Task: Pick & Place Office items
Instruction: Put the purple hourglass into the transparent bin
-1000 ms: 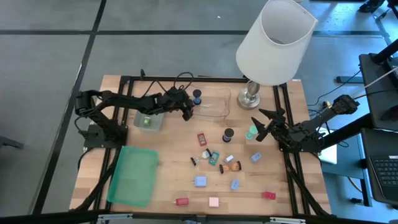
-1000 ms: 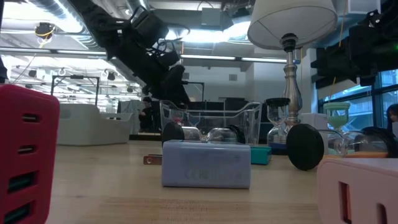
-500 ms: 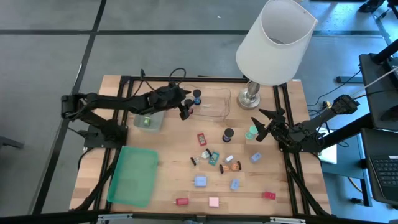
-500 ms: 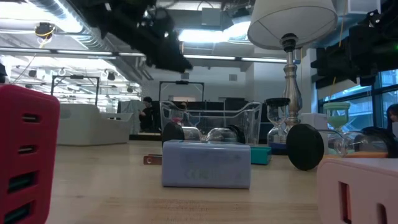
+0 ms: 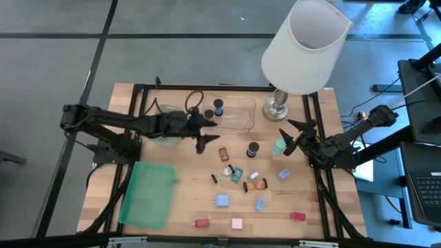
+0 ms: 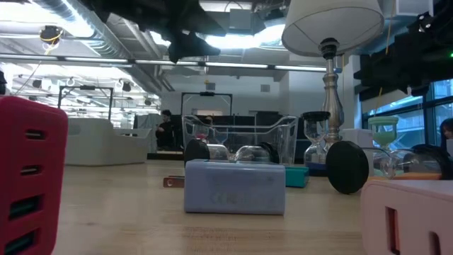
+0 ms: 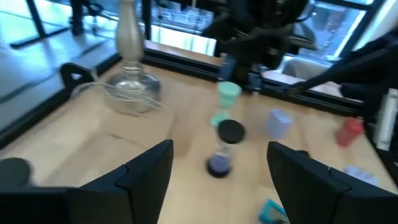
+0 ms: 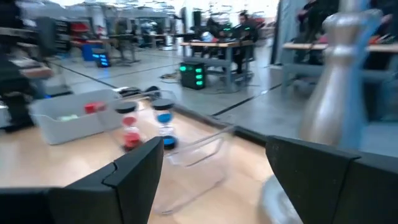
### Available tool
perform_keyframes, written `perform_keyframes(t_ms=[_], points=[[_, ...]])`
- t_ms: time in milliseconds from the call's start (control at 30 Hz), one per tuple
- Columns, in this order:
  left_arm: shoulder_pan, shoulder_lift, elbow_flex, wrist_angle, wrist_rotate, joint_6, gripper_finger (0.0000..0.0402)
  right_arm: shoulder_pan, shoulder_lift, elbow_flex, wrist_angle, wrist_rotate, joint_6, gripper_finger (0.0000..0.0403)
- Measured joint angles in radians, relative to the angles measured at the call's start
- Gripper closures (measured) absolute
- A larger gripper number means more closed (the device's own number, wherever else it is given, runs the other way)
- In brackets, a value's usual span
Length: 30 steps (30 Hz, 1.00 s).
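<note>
Left gripper (image 5: 207, 133): upper centre of the high view, above the counter (image 5: 186, 207), fingers spread wide, holding nothing. Right gripper (image 5: 289, 136): right of centre, beside the lamp (image 5: 303, 48) base, fingers wide, empty. Office items (image 5: 241, 178): scattered across the lower centre of the counter; a dark cylinder (image 5: 253, 149) stands between the grippers.
</note>
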Motion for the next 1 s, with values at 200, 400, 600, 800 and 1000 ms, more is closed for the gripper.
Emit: perform_keyframes(t_ms=[200, 400, 600, 800, 1000], points=[[-0.086, 0.0, 0.0, 0.009, -0.014, -0.013, 0.0146, -0.007, 0.0, 0.0, 0.001, -0.004, -0.104, 0.0114], [-0.173, 0.0, 0.0, 0.008, -0.168, 0.007, 0.0146, -0.014, 0.0, 0.0, 0.013, -0.031, 0.012, 0.0114], [-0.223, 0.0, 0.0, 0.008, -0.252, 0.063, 0.0146, -0.014, 0.0, 0.0, 0.013, -0.227, 0.24, 0.0114], [-0.238, 0.001, 0.0, -0.004, -0.265, 0.098, 0.0146, -0.014, 0.0, 0.0, 0.029, -0.362, 0.419, 0.0114], [-0.239, 0.007, 0.0, -0.023, -0.266, 0.118, 0.0146, -0.013, 0.0, 0.0, 0.043, -0.405, 0.463, 0.0114]])
